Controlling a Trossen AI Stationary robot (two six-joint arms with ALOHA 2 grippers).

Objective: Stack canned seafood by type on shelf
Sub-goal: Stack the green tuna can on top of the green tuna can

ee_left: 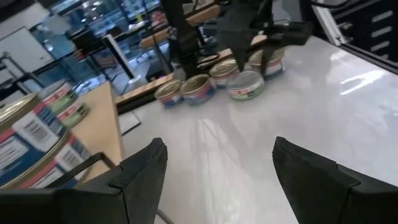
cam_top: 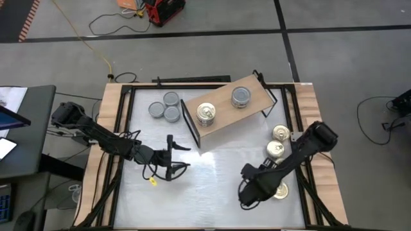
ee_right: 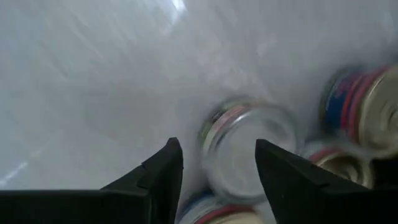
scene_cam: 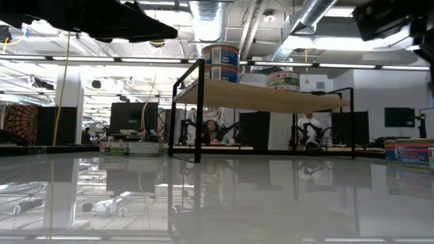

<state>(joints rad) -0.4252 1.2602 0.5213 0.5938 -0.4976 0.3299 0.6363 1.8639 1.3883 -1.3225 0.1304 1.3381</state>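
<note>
Right gripper fingers spread, tin just ahead between them; left gripper spread over table.

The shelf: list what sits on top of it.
On the shelf stand a gold-lidded stack of tins and a grey-topped stack. The low view shows two tins in the gold stack; the grey stack's lower part is hidden behind the board edge.

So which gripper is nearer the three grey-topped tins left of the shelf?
Left. The left gripper is open above the table just below the grey-topped tins; the right gripper is open far across, by the gold-lidded tins.
</note>
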